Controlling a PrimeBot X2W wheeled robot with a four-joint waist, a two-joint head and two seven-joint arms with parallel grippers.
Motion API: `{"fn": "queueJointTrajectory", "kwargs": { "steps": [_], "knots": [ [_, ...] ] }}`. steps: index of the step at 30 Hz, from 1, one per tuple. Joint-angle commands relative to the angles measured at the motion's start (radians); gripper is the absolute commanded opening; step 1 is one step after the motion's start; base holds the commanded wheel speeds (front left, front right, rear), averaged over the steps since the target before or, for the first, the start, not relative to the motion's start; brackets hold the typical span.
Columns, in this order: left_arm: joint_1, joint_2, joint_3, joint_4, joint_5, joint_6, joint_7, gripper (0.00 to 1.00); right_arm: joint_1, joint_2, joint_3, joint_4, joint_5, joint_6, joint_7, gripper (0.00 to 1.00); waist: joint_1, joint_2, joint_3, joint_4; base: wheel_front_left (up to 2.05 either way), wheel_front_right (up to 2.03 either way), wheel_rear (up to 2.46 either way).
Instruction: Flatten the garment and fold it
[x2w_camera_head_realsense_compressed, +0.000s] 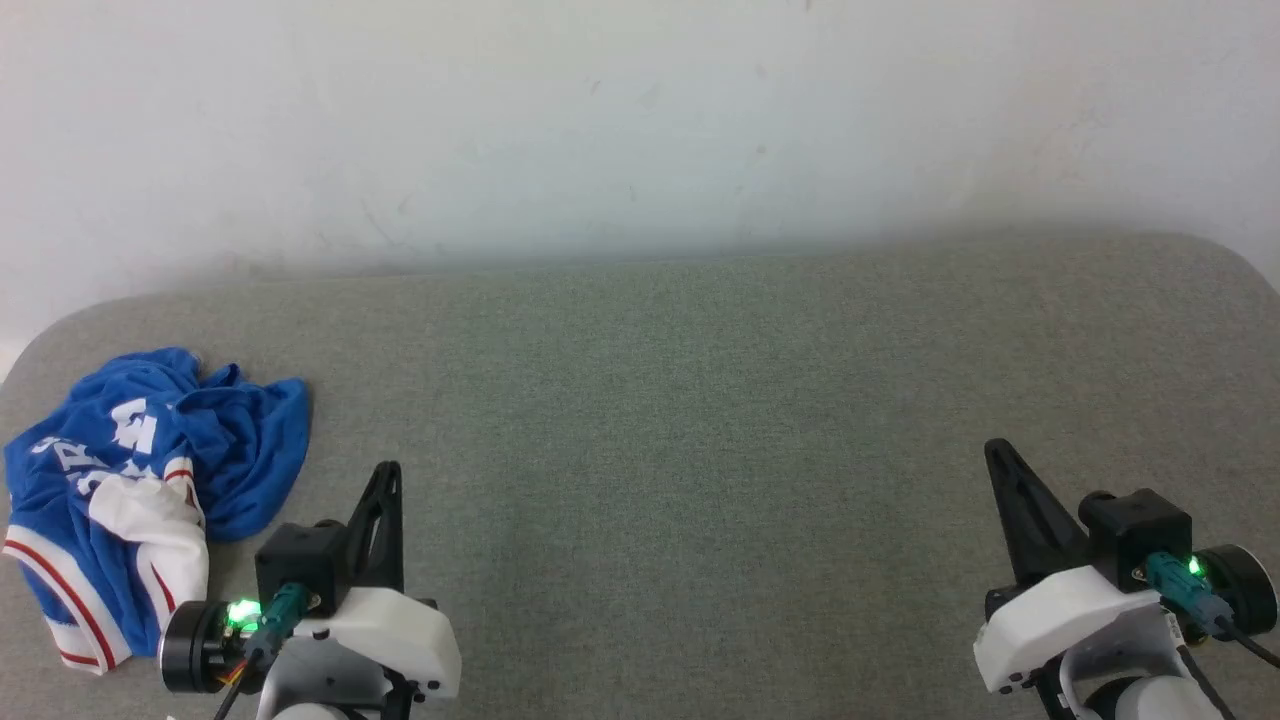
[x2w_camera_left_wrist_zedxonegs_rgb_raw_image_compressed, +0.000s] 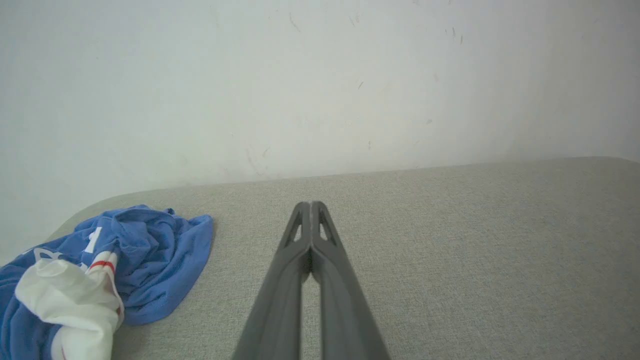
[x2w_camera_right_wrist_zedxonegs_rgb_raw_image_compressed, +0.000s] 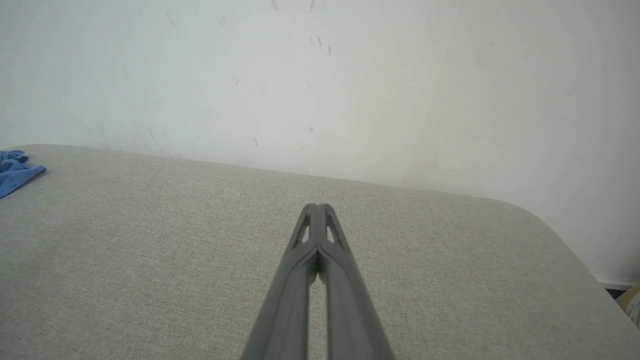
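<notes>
Head view: crumpled garment (x2w_camera_head_realsense_compressed: 130, 480) far left

plain rm: bare wall (x2w_camera_head_realsense_compressed: 640, 120), fabric table (x2w_camera_head_realsense_compressed: 700, 400)

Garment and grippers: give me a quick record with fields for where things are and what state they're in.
item: garment, blue with white and red trim
state: crumpled heap, not yet flattened
place: far left of the grey fabric surface
left arm: left gripper shut, empty, just right of the heap
right arm: right gripper shut, empty, far from it
</notes>
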Motion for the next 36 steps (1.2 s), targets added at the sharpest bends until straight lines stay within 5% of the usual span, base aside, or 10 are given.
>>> {"fn": "queueJointTrajectory", "kwargs": {
  "steps": [1, 32, 33, 36],
  "knots": [
    [-0.012, -0.005, 0.004, 0.002, 0.006, -0.008, 0.0, 0.0, -0.015, 0.004, 0.0, 0.001, -0.008, -0.002, 0.001, 0.0, 0.0, 0.0001, 0.0, 0.0, 0.0, 0.0, 0.0],
    [-0.012, -0.005, 0.004, 0.002, 0.006, -0.008, 0.0, 0.0, -0.015, 0.004, 0.0, 0.001, -0.008, -0.002, 0.001, 0.0, 0.0, 0.0001, 0.0, 0.0, 0.0, 0.0, 0.0],
    [0.0, 0.0, 0.0, 0.0, 0.0, 0.0, 0.0, 1.0, 0.0, 0.0, 0.0, 0.0, 0.0, 0.0, 0.0, 1.0, 0.0, 0.0001, 0.0, 0.0, 0.0, 0.0, 0.0],
    [0.0, 0.0, -0.001, 0.0, 0.0, 0.001, 0.0, 1.0, 0.001, -0.001, 0.0, 0.0, 0.0, 0.0, 0.0, 1.0, 0.0, 0.0001, 0.0, 0.0, 0.0, 0.0, 0.0]
  ]
}}
